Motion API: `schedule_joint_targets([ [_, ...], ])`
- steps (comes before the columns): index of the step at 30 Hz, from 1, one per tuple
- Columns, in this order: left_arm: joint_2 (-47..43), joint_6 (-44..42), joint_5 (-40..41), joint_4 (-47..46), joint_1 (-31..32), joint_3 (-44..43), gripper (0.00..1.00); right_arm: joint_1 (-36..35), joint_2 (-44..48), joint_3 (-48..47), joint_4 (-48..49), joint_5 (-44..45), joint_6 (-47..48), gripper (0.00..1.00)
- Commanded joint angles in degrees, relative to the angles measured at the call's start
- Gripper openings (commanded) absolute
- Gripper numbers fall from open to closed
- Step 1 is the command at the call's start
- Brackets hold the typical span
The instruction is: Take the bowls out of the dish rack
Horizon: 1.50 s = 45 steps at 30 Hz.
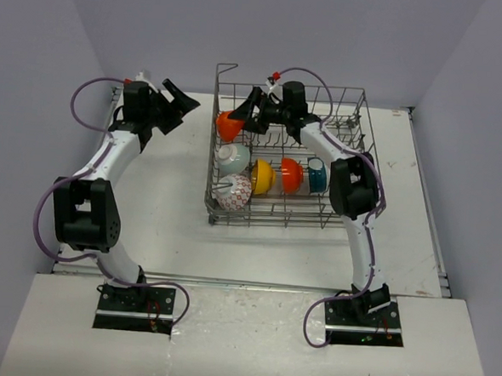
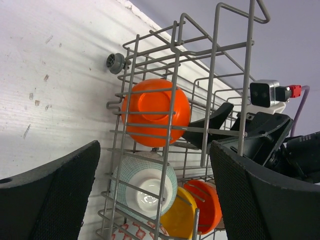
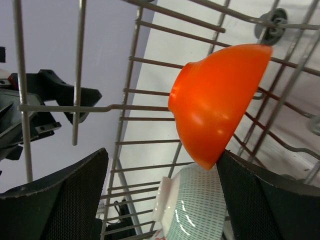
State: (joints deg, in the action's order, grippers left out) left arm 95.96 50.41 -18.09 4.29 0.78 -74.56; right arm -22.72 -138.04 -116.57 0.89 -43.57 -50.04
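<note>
rack (image 1: 275, 213) is on the table (image 1: 172, 217), right of centre, all six bowls inside it

- orange bowl (image 1: 229, 124): far left corner of the rack, tipped on its side against the left wall. Left wrist view shows its foot through the wires, so the rim faces into the rack
- green-white bowl (image 1: 232, 158): just nearer than the orange one, also by the left wall
- red-pattern bowl (image 1: 233, 191): near left corner
- yellow bowl (image 1: 262, 177), second orange bowl (image 1: 291, 175), teal bowl (image 1: 316, 175): on edge in a row between the tines across the middle, yellow just beside the red-pattern one

right jaws: inside the rack at its far left part, spread wide, pinching nothing. The orange bowl hangs between them in the right wrist view. Its low edge is right at one finger (image 3: 270, 200), can't tell if touching. The other finger (image 3: 55, 200) is well apart from it

left jaws: spread wide and empty, outside the rack, over the table near its far left corner, facing the orange bowl through the wall. Both fingers (image 2: 50, 195) frame the wires in the left wrist view

grey rack wheel (image 2: 116, 63) shows at the far corner, down by the table
</note>
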Motion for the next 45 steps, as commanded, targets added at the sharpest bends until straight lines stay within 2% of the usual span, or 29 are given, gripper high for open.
schedule_joint_targets([
  [1, 1.59, 1.09, -2.3, -1.57, -0.42, -3.91, 0.9, -1.63, -0.3, -4.1, 2.54, -2.83, -2.69, 0.88],
  [11, 5.38, 2.23, -5.03, -1.22, -0.34, -6.82, 0.88, -1.8, -1.09, -2.42, 0.71, -2.31, -2.26, 0.85],
  [16, 4.67, 2.32, -4.85, -1.31, -0.34, -6.73, 0.88, -1.8, -2.5, -3.39, -3.34, 3.22, -3.74, 0.84],
  [22, 3.18, 1.8, -4.24, -1.4, -0.25, -5.68, 0.88, -1.89, -5.05, -4.98, -2.12, 5.68, -6.03, 0.77],
  [27, 2.3, 0.92, -4.15, -0.96, -0.25, -5.5, 0.88, -1.98, -7.77, -7.62, 0.15, 5.17, -7.87, 0.64],
  [28, 2.39, 0.83, -4.15, -0.87, -0.42, -5.59, 0.88, -1.89, -7.77, -7.35, 1.39, 5.6, -8.05, 0.58],
  [33, 2.39, 0.48, -4.24, -0.6, -0.42, -5.33, 0.88, -1.98, -6.89, -5.07, 5.79, 4.9, -10.33, 0.53],
  [34, 2.39, 0.56, -4.24, -0.86, -0.34, -5.07, 0.88, -1.98, -6.98, -5.07, 6.32, 4.55, -10.69, 0.47],
  [36, 2.39, 0.91, -4.41, -1.22, -0.34, -4.71, 0.88, -1.98, -7.33, -5.07, 6.32, 4.2, -11.3, 0.46],
  [37, 2.47, 1.0, -4.5, -1.39, -0.42, -4.63, 0.88, -1.98, -7.51, -5.15, 6.93, 3.76, -11.83, 0.36],
  [38, 2.56, 1.0, -4.59, -1.39, -0.42, -4.71, 0.88, -1.98, -7.86, -5.15, 7.02, 3.24, -12.18, 0.31],
  [41, 2.56, 1.0, -4.33, -1.48, -0.42, -4.71, 0.88, -2.07, -8.3, -4.72, 8.25, 2.35, -13.68, 0.22],
  [43, 2.65, 0.92, -4.33, -1.66, -0.42, -4.89, 0.88, -2.07, -8.3, -4.72, 8.78, 1.65, -14.29, 0.09],
  [45, 2.83, 1.0, -4.76, -1.83, -0.42, -4.89, 0.88, -2.15, -8.04, -4.54, 9.4, 1.12, -14.99, 0.0],
])
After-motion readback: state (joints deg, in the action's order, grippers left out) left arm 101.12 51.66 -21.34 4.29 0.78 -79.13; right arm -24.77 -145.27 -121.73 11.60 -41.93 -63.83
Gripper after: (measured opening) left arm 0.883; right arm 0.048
